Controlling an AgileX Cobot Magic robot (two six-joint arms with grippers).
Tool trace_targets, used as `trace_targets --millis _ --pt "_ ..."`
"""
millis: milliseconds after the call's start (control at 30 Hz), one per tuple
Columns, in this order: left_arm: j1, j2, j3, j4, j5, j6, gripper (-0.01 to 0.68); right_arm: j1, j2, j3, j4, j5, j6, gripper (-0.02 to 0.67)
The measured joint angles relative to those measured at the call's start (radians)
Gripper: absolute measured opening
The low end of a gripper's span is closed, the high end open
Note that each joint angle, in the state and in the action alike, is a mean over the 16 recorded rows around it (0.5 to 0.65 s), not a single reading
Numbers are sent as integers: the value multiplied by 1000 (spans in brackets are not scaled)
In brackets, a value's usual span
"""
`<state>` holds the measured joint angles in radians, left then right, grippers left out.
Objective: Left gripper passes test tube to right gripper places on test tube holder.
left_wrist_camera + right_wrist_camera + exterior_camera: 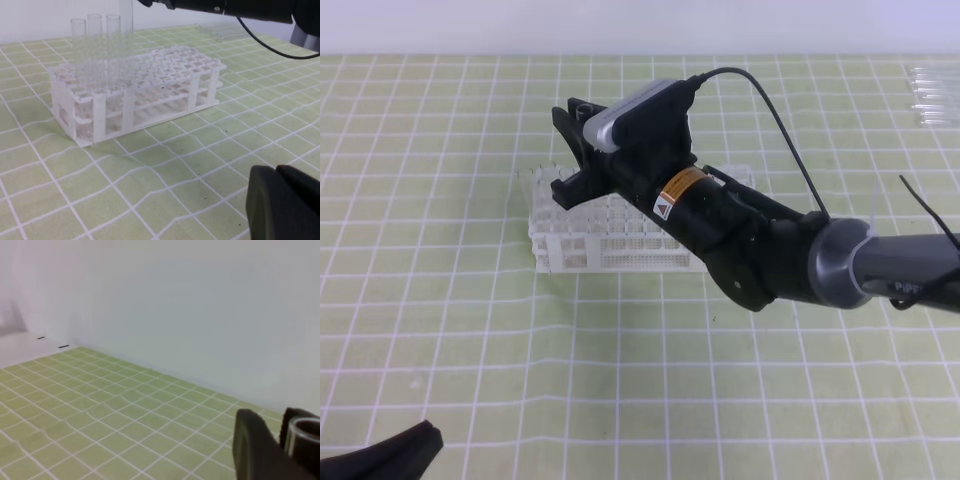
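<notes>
Now my right hand (578,148) is clamped on the test tube (125,30), holding it upright directly above the test tube holder (170,70).

Orange label (678,192) with black warning triangle on right arm wrist; its text unreadable

We see a green mat (440,330) with a white grid covering the table, slightly rippled in places. Behind it stands a plain white wall (190,305). The light is soft and even, casting only faint shadows.
</notes>
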<state>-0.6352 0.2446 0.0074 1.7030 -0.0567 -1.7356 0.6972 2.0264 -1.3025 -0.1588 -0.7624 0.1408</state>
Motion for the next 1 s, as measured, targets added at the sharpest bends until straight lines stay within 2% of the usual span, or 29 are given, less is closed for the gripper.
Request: trace_targets --millis 1000 --pt "1 2 2 0 2 1 -2 -9 30 2 -8 15 3 89"
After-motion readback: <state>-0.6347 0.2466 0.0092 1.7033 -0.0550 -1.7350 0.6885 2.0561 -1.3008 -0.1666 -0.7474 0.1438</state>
